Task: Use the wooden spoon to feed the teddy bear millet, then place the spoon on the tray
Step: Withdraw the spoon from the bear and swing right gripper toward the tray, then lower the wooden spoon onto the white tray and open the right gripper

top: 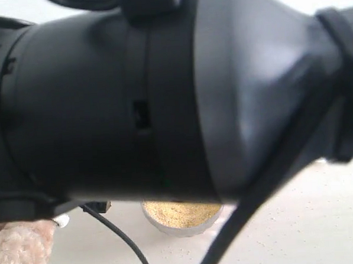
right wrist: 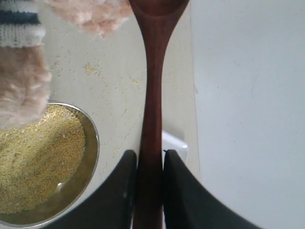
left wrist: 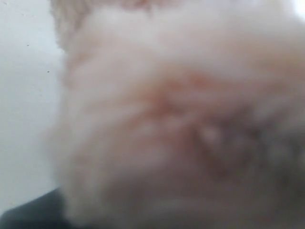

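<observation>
The wooden spoon (right wrist: 151,95) was held in the right tool (right wrist: 150,155). The tool's two black fingers (right wrist: 121,191) were closed on the slim handle from either side. In the right wrist view the dark reddish-brown handle ran straight away from the tool. The oval bowl of the spoon was partly cut off at the picture's edge.

The spoon's bowl end lay just beside a tuft of the teddy bear (right wrist: 21,88), whose pinkish fur showed in two patches. A navy-and-white striped cuff (right wrist: 16,21) sat between them at the corner. I could not tell whether spoon and fur touched.

One furry limb hung over the rim of a round steel bowl (right wrist: 93,143). The bowl was filled with the millet (right wrist: 38,157), fine golden grains. A few loose grains (right wrist: 90,69) lay scattered on the pale surface (right wrist: 114,95) between bowl and spoon.

On the far side of the spoon was a smooth, whiter flat area (right wrist: 248,119) with a straight edge. It may have been the tray, but I could not be sure.

The left wrist view was filled with blurred fur, very close to the lens. I could not tell whether the left tool was open or closed.

In the exterior view a dark robot arm (top: 133,99) blocked most of the picture. Under it I saw the bowl of millet, a black cable (top: 120,235) and fur at the lower corner.
</observation>
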Controlling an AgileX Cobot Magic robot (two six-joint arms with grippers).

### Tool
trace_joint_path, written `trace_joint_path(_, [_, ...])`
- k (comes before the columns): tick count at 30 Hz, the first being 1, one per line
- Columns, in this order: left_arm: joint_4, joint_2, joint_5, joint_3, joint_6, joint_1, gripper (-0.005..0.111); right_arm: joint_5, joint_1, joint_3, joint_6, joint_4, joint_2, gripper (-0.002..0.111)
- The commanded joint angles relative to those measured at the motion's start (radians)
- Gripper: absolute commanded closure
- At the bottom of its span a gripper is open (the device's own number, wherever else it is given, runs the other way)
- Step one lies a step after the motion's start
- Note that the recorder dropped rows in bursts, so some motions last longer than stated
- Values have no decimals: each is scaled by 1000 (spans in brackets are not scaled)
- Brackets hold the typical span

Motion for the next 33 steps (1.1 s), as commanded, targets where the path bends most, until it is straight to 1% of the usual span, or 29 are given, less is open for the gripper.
trace_joint_path(1, [-18,-10,20,6,8,2,102,4,-9,3,73,23,-30,99])
trace_joint_path(5, [-18,-10,20,6,8,2,102,4,-53,3,233,100,-93,99])
trace_joint_path(11, [-18,-10,20,6,8,2,102,4,-135,23,315,189,-209,99])
trace_joint_path(16, [-18,-10,20,6,8,2,102,4,-223,161,386,203,-327,99])
trace_joint_path(20, [-18,-10,20,6,8,2,102,4,-324,302,400,245,-410,99])
trace_joint_path(27, [-18,-10,20,6,8,2,102,-182,-537,496,418,389,-456,99])
trace_joint_path(33, [-18,-10,20,6,8,2,102,-378,-661,703,448,469,-456,99])
